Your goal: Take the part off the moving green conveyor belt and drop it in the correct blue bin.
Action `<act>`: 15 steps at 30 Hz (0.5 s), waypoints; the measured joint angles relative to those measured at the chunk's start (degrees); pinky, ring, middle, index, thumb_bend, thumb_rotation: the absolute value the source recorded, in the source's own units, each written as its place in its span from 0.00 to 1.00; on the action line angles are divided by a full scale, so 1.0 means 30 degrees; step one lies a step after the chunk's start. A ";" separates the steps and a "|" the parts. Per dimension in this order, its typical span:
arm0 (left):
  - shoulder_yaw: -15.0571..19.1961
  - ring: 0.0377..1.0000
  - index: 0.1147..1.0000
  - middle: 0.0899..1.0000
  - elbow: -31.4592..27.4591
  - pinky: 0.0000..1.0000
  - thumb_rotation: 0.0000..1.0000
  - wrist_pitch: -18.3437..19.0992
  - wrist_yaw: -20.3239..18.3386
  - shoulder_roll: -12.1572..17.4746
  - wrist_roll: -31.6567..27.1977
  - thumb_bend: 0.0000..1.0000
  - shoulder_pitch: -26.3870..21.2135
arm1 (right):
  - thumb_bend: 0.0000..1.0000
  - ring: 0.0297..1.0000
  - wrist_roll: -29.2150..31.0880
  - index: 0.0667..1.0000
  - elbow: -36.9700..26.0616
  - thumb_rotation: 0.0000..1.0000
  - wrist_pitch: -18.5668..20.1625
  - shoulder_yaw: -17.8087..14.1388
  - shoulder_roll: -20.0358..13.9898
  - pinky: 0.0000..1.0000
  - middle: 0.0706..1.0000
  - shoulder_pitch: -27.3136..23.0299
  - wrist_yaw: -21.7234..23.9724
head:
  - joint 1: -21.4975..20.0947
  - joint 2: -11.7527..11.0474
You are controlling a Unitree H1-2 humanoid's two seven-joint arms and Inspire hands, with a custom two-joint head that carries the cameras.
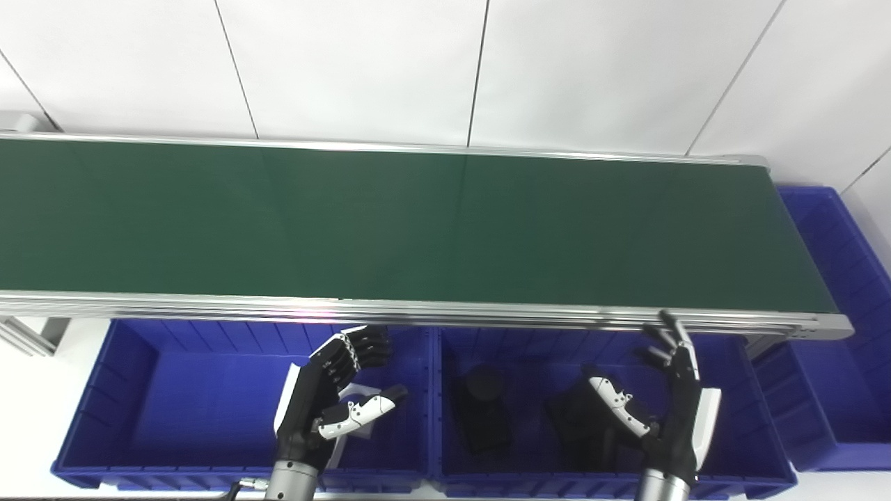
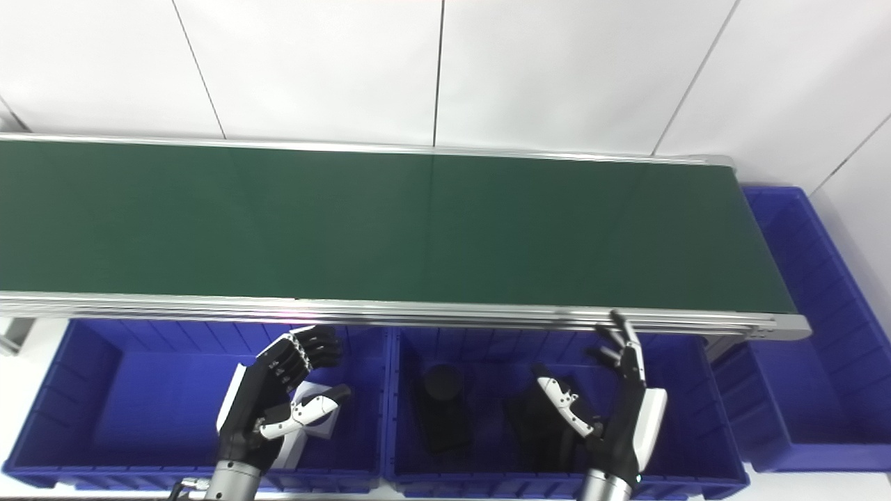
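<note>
- Conveyor belt [image 1: 418, 223]: green surface spans the frame from 9 o'clock to 3 o'clock. No part visible anywhere on it in either eye view.
- Left hand [image 1: 334, 400]: hovers above the left blue bin [image 1: 139, 390], at about 7 o'clock in the frame. Fingers curled partway, thumb out, nothing grasped. A white object [image 2: 310, 424] lies in this bin just beneath the hand, mostly hidden; cannot tell what it is.
- Right hand [image 1: 661, 403]: at about 5 o'clock, above the middle blue bin [image 1: 738, 403]. Fingers spread and pointing up toward the belt's near rail [image 1: 487, 313], palm empty, released.
- Middle blue bin contents: 2 dark parts, 1 a dark block with a round top [image 1: 482, 407] at 6 o'clock, the other a dark part [image 1: 574, 417] just left of the right hand. Shapes are dim against the blue; details unclear.
- Third blue bin [image 1: 842, 292] sits at the belt's right end, 3 o'clock. What shows of its inside holds nothing.
- Judgement on progress: parts already lie in the bins, so sorting looks partly done. For the current cycle, nothing is in hand and nothing is on the belt.
- Remaining, as judged: wait for a part to enter the belt, reach over the near rail, grasp it while it moves, carry it back, drop it into the matching bin.
- Which bin is correct cannot be settled until a part appears.
</note>
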 measured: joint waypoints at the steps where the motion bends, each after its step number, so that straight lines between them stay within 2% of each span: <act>1: 0.0001 0.62 0.63 0.63 0.0002 0.63 0.00 0.0000 -0.0030 0.0000 -0.0002 0.59 0.0000 | 0.72 1.00 -0.0108 1.00 -0.0032 0.07 0.0002 0.0065 -0.0103 0.96 1.00 0.0023 0.0023 | 0.0030 0.0000; 2: -0.0001 0.62 0.62 0.63 0.0002 0.63 0.00 0.0000 -0.0066 -0.0001 -0.0002 0.59 -0.0001 | 0.82 1.00 -0.0278 1.00 -0.0089 0.29 0.0010 0.0104 -0.0170 0.99 1.00 0.0058 0.0044 | 0.0030 0.0000; 7: 0.0012 0.62 0.62 0.62 0.0113 0.63 0.00 -0.0006 -0.0095 -0.0022 0.0002 0.60 -0.0024 | 0.95 1.00 -0.1096 1.00 -0.0673 0.56 0.0541 0.0614 -0.0447 1.00 1.00 0.0429 0.0791 | 0.0088 -0.0059; 8: 0.0022 0.62 0.62 0.62 0.0161 0.62 0.00 -0.0013 -0.0097 -0.0027 -0.0001 0.60 -0.0030 | 0.97 1.00 -0.1049 1.00 -0.0693 0.59 0.0564 0.0726 -0.0455 0.97 1.00 0.0492 0.0926 | 0.0059 -0.0088; 9: 0.0041 0.61 0.62 0.62 0.0226 0.62 0.00 -0.0015 -0.0105 -0.0031 -0.0003 0.60 -0.0035 | 0.97 1.00 -0.0974 1.00 -0.0794 0.60 0.0619 0.0819 -0.0434 0.96 1.00 0.0575 0.1179 | 0.0059 -0.0088; 11: 0.0056 0.61 0.62 0.62 0.0314 0.62 0.00 -0.0015 -0.0119 -0.0035 -0.0006 0.60 -0.0033 | 0.98 1.00 -0.0634 1.00 -0.1339 0.59 0.0863 0.1001 -0.0359 0.83 1.00 0.0767 0.1691 | 0.0059 -0.0088; 12: 0.0058 0.61 0.61 0.62 0.0314 0.62 0.00 -0.0015 -0.0124 -0.0037 -0.0006 0.60 -0.0035 | 0.90 1.00 -0.0497 1.00 -0.1706 0.48 0.0954 0.1089 -0.0304 0.82 1.00 0.0856 0.1861 | 0.0146 -0.0204; 13: 0.0063 0.61 0.61 0.62 0.0314 0.62 0.00 -0.0015 -0.0125 -0.0041 -0.0006 0.60 -0.0039 | 0.89 1.00 -0.0425 1.00 -0.1982 0.46 0.1012 0.1153 -0.0282 0.82 1.00 0.0924 0.2020 | 0.0147 -0.0205; 15: 0.0067 0.61 0.61 0.62 0.0321 0.61 0.00 -0.0015 -0.0125 -0.0044 -0.0005 0.59 -0.0047 | 0.84 1.00 -0.0377 1.00 -0.2354 0.34 0.1005 0.1339 -0.0257 0.95 1.00 0.1023 0.2150 | 0.0235 -0.0352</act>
